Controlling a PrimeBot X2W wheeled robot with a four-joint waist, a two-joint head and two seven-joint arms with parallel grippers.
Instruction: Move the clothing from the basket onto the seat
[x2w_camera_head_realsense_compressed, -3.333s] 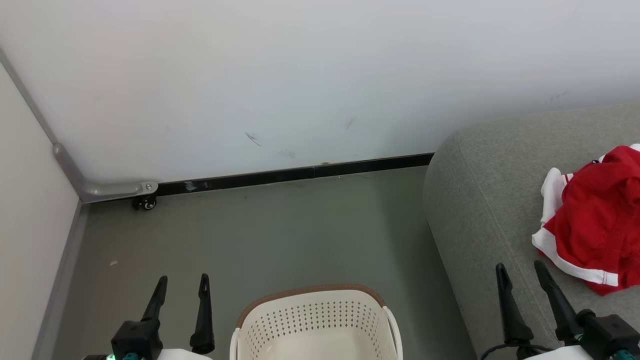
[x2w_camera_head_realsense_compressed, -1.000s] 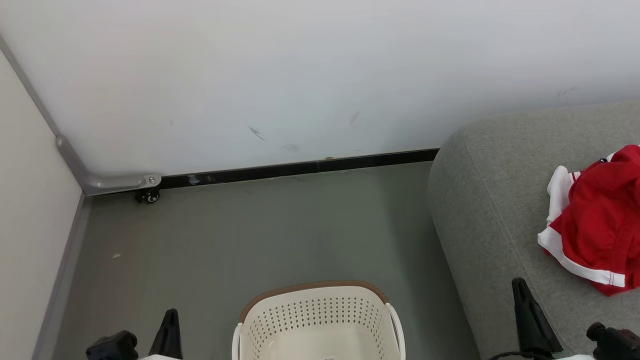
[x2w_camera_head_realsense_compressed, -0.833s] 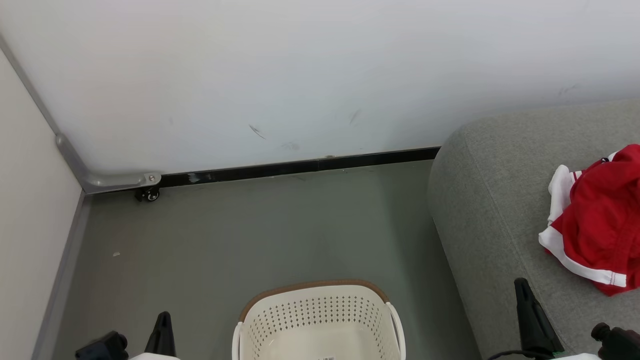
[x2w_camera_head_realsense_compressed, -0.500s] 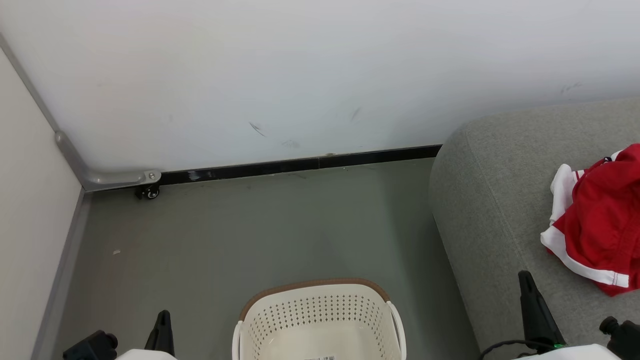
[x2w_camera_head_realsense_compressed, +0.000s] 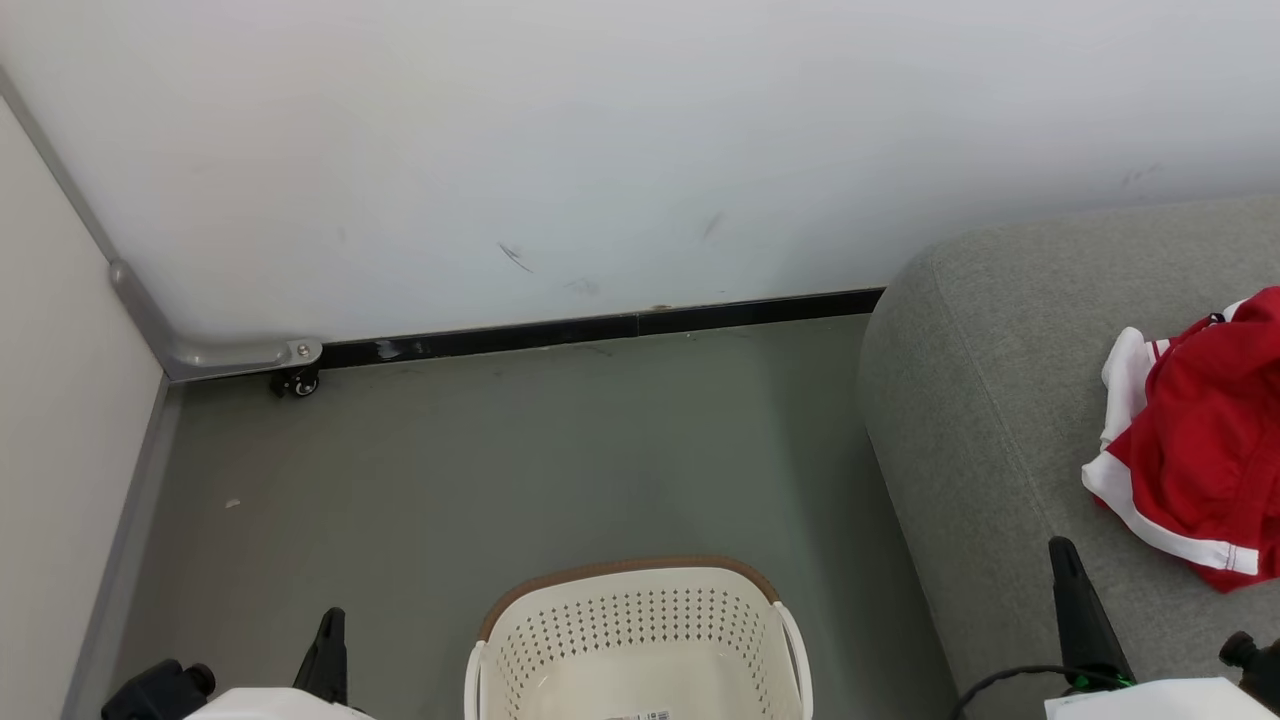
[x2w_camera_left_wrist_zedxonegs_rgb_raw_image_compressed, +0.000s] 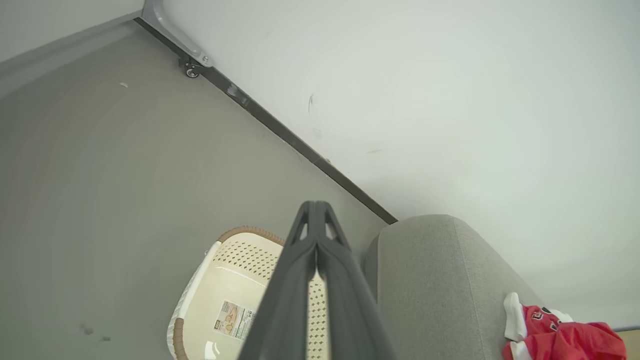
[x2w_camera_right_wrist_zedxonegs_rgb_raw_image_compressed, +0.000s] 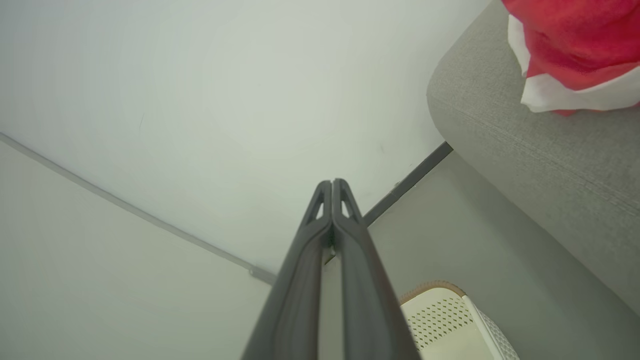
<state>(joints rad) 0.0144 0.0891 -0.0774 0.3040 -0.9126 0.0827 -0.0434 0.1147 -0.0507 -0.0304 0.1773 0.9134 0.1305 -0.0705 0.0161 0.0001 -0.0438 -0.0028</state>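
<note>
Bright red sports clothing (x2w_camera_head_realsense_compressed: 1195, 450) with white stripe trim lies crumpled on the large light grey woven-fabric seat (x2w_camera_head_realsense_compressed: 980, 400). Beside the seat, the cream-white perforated plastic basket (x2w_camera_head_realsense_compressed: 625, 572) with a brown rim stands on the grey floor (x2w_camera_head_realsense_compressed: 500, 470). The left pincer (x2w_camera_left_wrist_zedxonegs_rgb_raw_image_compressed: 316, 210) and the right pincer (x2w_camera_right_wrist_zedxonegs_rgb_raw_image_compressed: 332, 186) both have their fingers pressed together, gripping nothing.
</note>
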